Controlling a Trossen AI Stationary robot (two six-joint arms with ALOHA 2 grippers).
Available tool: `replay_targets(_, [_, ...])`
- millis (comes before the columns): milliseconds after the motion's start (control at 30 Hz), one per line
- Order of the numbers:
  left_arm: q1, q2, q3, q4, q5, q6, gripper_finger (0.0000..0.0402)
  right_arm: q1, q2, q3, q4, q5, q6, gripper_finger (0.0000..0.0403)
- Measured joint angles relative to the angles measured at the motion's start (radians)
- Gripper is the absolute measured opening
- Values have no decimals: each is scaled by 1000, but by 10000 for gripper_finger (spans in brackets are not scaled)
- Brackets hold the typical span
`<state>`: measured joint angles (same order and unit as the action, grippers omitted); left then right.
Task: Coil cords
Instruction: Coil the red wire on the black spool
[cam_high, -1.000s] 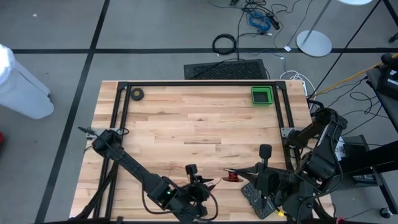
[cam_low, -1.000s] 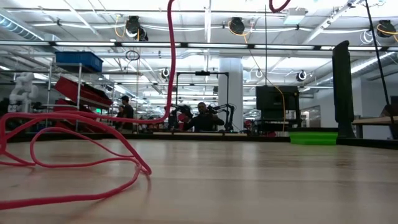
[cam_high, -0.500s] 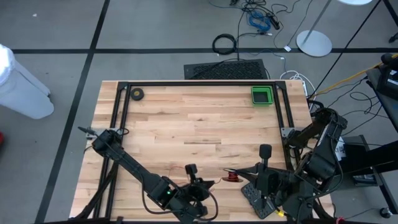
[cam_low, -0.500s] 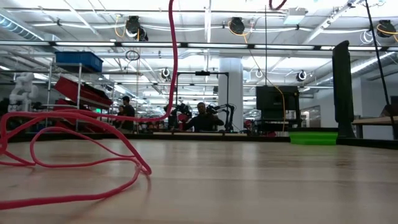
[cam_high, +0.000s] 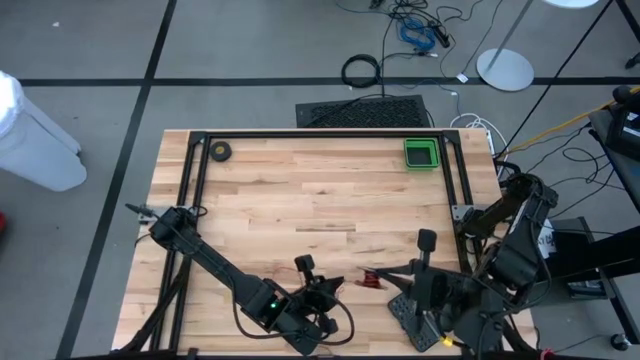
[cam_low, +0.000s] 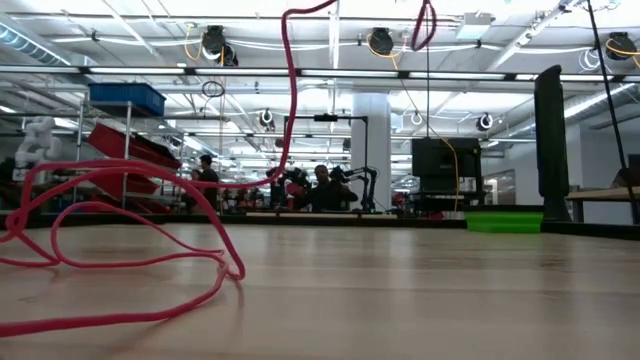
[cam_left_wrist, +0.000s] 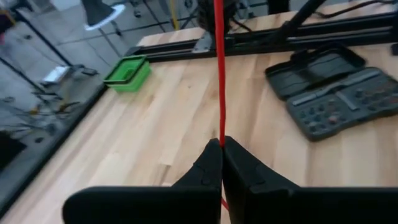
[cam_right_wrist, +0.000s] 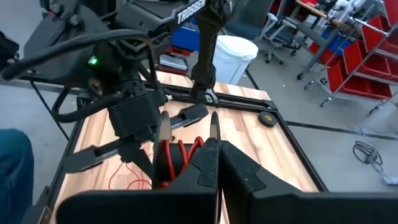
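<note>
table (cam_high: 300, 190): wood, green tray (cam_high: 421, 153) at 1 o'clock | my left gripper (cam_left_wrist: 221, 147): near edge, 6 o'clock, clenched on cords (cam_left_wrist: 218, 74), 1 red strand taut | my right gripper (cam_right_wrist: 214, 152): 5 o'clock, fingers pressed together, red loops just beyond

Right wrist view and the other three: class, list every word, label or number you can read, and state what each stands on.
"TROSSEN", only partly legible, in white letters on the left arm, in the right wrist view.
Tool case: no lettering can be made out.
High and low views: no readable text.
</note>
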<state>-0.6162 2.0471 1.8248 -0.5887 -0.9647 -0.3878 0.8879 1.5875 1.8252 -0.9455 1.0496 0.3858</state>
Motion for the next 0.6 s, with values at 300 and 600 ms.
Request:
replay_targets(300, [7, 0, 0, 7, -17, -25, 1, -96, 40, 0, 21, 81, 54, 0])
replay_targets(600, [9, 0, 0, 3, -59, -25, 0, -162, 78, 0, 115, -2, -22, 0])
